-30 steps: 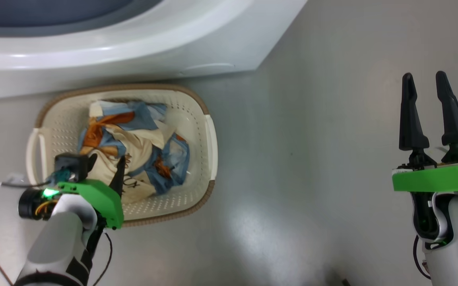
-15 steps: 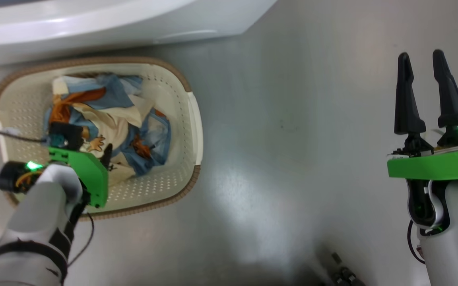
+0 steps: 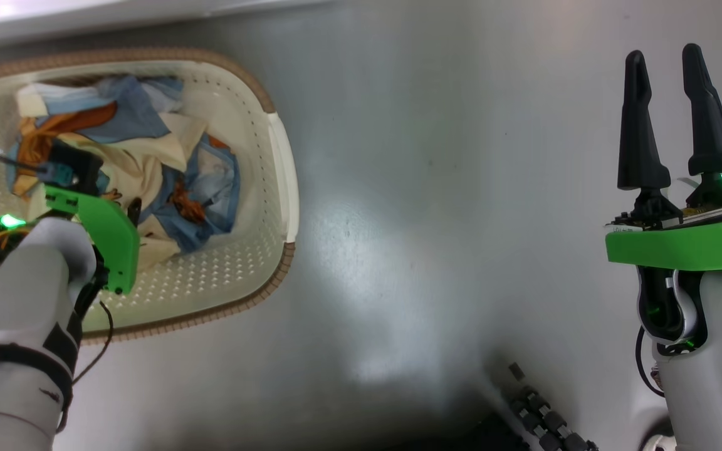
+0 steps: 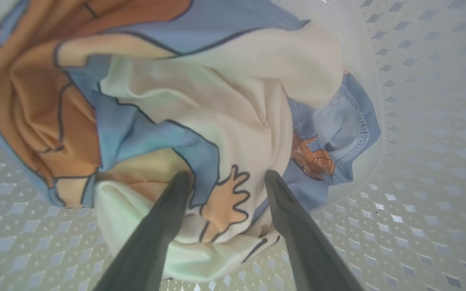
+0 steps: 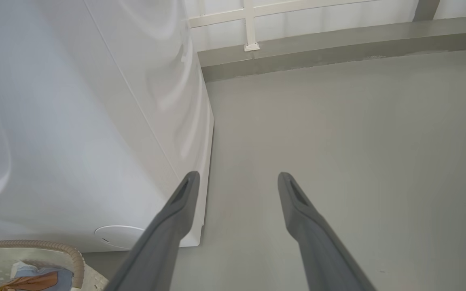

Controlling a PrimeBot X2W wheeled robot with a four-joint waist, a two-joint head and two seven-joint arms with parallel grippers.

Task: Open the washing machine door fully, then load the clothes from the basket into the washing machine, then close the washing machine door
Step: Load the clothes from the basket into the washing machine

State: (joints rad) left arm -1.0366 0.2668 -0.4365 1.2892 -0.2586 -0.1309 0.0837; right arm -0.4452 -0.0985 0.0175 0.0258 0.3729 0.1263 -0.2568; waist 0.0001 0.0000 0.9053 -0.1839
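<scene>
Straddling cartoon hand print [image 4: 225,202] on clothes [image 4: 233,105] in basket [image 4: 427,194]: left claw [image 4: 227,178], spread.

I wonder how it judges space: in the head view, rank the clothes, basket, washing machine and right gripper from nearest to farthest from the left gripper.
1. clothes, directly under the left gripper and its open fingers.
2. basket, its walls around them.
3. washing machine, white strip beyond the basket, top edge.
4. right gripper, far off at the right side.

Laundry room: washing machine [image 5: 75,133], basket [image 3: 223,282].
</scene>
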